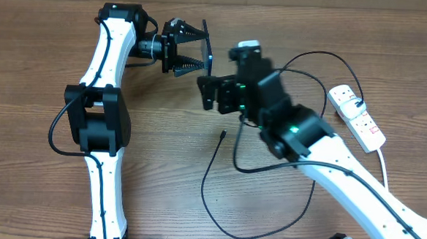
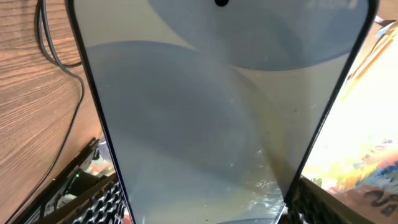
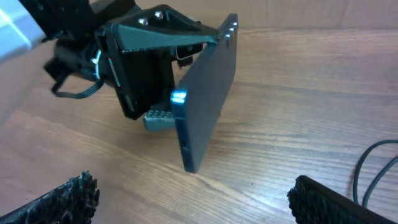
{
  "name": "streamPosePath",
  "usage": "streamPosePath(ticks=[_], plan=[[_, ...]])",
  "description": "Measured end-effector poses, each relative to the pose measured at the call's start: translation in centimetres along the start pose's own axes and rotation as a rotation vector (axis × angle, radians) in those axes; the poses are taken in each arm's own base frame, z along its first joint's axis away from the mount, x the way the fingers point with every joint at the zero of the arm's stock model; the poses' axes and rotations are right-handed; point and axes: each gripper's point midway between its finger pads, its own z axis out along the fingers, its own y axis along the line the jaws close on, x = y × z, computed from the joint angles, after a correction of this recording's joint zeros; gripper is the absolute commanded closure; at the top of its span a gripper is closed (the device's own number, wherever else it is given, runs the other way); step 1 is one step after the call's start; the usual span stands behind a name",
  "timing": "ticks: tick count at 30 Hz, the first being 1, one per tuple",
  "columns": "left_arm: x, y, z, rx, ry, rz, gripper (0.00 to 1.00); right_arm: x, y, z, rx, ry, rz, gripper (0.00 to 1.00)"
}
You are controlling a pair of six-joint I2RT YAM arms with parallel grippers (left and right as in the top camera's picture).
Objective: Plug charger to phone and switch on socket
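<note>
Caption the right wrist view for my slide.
Left claw grips a slim dark rectangular phone edge-on, brown wooden table beneath.

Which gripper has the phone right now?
The left gripper: it clamps the phone by its edges. The right gripper faces it, open and empty.

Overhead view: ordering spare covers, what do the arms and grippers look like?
White shells, black joints. The left arm has a looping black cable; the right arm shows green lights. The left gripper and right gripper are black, fingers ridged.
</note>
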Motion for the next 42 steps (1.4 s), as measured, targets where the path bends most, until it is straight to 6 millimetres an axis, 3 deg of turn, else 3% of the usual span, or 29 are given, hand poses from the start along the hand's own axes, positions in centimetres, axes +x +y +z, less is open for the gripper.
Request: streamPosePath(ticks=[8,14,16,19,27,32,42], plan=[[0.0,0.0,0.0,0.000,0.000,-0.003,0.28,-1.7,0.7,2.1,0.097,-0.044,-0.020,0.03],[0.0,0.0,0.0,0.000,0.000,-0.003,0.28,-1.6,0.8,3.5,0.147,-0.077,-0.025,0.07],[0.0,0.0,0.0,0.000,0.000,-0.003,0.28,-1.3,0.7,4.0,0.162,-0.075,-0.028,0.10],[0.0,0.0,0.0,0.000,0.000,-0.003,0.28,-1.0,0.4,4.5,0.178,-0.072,-0.029,0.23],[0.0,0.0,0.0,0.000,0.000,-0.003,0.28,-1.1,0.2,4.9,0.193,-0.082,-0.029,0.36],[0.0,0.0,0.0,0.000,0.000,-0.003,0.29,-0.6,0.0,5.5,0.202,-0.068,-0.034,0.51],[0.0,0.0,0.0,-0.001,0.000,-0.003,0.28,-0.5,0.0,5.6,0.204,-0.068,-0.035,0.60]])
